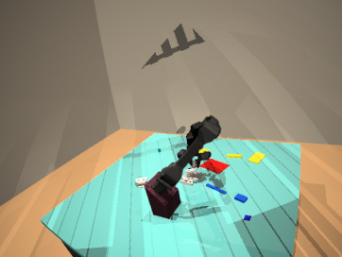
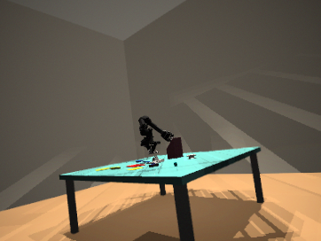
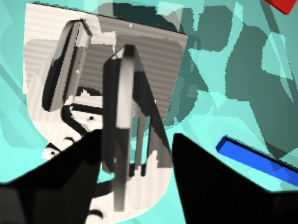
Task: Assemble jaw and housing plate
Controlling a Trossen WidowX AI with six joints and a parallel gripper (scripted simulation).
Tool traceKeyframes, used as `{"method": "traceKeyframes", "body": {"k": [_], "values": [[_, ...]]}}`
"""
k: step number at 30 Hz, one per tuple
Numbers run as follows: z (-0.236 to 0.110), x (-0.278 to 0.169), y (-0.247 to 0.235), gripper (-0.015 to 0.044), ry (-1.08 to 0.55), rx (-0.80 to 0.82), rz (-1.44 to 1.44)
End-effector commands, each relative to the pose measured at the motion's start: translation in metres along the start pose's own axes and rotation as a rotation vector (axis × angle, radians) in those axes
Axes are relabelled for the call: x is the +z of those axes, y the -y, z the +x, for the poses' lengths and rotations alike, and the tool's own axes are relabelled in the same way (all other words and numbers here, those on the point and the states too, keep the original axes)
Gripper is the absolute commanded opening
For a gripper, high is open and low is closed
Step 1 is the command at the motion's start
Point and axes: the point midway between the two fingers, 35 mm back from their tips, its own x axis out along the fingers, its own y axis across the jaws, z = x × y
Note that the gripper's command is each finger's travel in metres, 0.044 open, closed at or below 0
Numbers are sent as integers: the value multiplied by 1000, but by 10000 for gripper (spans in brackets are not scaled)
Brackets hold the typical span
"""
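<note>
My gripper [image 3: 138, 139] [image 1: 194, 163] [image 2: 152, 151] is shut on a grey-white jaw [image 3: 120, 112], a tall flat pad with a slotted side, held on edge over the base. The pale base [image 3: 155, 65] [image 1: 188, 180] has a ribbed rectangular end and a rounded end. The other jaw [image 3: 67, 70] stands at the upper left of the base in the wrist view. Dark curved parts and small pins show between the two jaws. The held jaw's lower end and the free pin are hidden. A separate white piece [image 1: 141, 181] [image 2: 191, 156], perhaps the housing plate, lies beyond the arm's foot.
The dark red block [image 1: 162, 199] [image 2: 175, 148] under the arm stands on the turquoise table [image 1: 104, 203]. A blue bar [image 3: 255, 156] [image 1: 215, 188] lies beside the base. A red sheet [image 1: 214, 165], yellow pieces [image 1: 256, 158] and a blue block [image 1: 241, 197] lie farther off.
</note>
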Motion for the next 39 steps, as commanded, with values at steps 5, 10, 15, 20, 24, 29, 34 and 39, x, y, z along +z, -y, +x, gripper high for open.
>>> {"method": "traceKeyframes", "body": {"k": [5, 10, 15, 20, 24, 29, 34, 39], "values": [[0, 1, -1, 134, 0, 2, 5], [0, 1, -1, 134, 0, 2, 5], [2, 1, -1, 134, 0, 2, 5], [10, 1, -1, 134, 0, 3, 4], [17, 2, -2, 134, 0, 3, 4], [25, 2, -2, 134, 0, 3, 4], [33, 1, -1, 134, 0, 2, 4], [41, 1, -1, 134, 0, 1, 4]]}}
